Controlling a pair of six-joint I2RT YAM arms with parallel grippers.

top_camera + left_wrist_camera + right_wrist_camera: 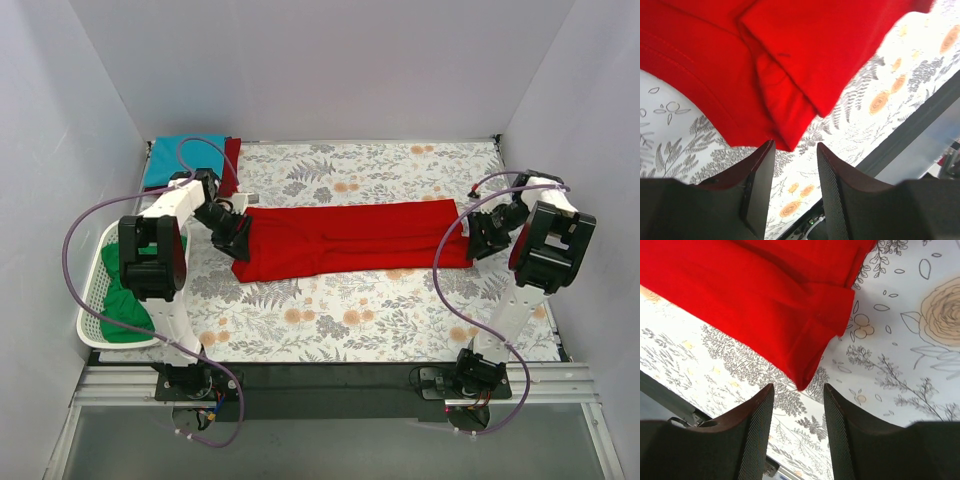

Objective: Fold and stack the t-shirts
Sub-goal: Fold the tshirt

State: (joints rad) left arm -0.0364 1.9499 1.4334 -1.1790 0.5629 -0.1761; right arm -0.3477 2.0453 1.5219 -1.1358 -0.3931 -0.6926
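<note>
A bright red t-shirt [350,238] lies folded into a long strip across the middle of the table. My left gripper [234,242] sits at its left end, and my right gripper [482,236] at its right end. In the left wrist view the left gripper [795,146] is open, and a corner of the red shirt [790,75] lies just beyond its fingertips, with nothing between them. In the right wrist view the right gripper [798,387] is open too, and the folded corner of the red shirt [765,305] ends just ahead of its tips.
A teal blue shirt [182,158] lies folded at the back left on a darker red one [232,160]. A white lattice basket [92,300] at the left edge holds a green shirt [125,305]. Grey walls enclose the floral table [350,320].
</note>
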